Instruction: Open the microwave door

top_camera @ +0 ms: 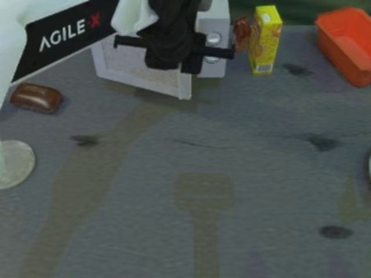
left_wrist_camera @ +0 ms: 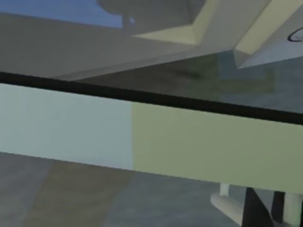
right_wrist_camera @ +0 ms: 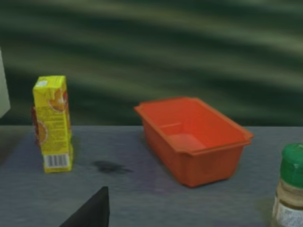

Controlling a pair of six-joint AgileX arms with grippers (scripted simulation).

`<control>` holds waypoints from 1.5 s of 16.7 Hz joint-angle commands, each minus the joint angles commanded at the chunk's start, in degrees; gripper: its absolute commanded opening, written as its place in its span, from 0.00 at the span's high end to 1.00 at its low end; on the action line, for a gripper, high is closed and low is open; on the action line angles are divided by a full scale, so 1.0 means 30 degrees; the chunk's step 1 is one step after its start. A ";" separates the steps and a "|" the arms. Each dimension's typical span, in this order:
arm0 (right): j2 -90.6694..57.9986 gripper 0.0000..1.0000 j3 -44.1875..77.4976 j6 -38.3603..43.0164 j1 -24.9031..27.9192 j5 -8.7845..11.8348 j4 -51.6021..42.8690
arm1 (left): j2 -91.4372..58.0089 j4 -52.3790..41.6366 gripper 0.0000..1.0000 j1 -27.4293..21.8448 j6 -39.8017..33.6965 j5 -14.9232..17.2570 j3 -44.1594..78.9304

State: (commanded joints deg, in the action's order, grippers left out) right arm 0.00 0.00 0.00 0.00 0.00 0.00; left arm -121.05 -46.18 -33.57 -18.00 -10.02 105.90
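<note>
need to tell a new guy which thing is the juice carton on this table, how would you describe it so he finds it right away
Start at the big white microwave at the back of the table, where the left gripper is. Just to its right stands the juice carton: a tall, upright yellow box. The orange bin further right is low and open; the carton is the only tall yellow thing.

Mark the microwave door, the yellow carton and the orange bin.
microwave door [top_camera: 148,68]: top view, on its mesh window, below the left arm.
yellow carton [right_wrist_camera: 53,124]: right wrist view, on its front face.
orange bin [right_wrist_camera: 208,161]: right wrist view, on its near outer wall.
</note>
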 joint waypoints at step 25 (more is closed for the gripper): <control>0.0000 0.00 0.0000 0.0000 0.0000 0.0000 0.0000 | 0.0902 0.0691 1.00 0.0216 0.1067 0.0493 -0.1375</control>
State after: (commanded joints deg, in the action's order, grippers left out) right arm 0.00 0.00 0.00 0.00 0.00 0.00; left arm -118.35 -44.10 -32.92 -14.80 -8.54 101.78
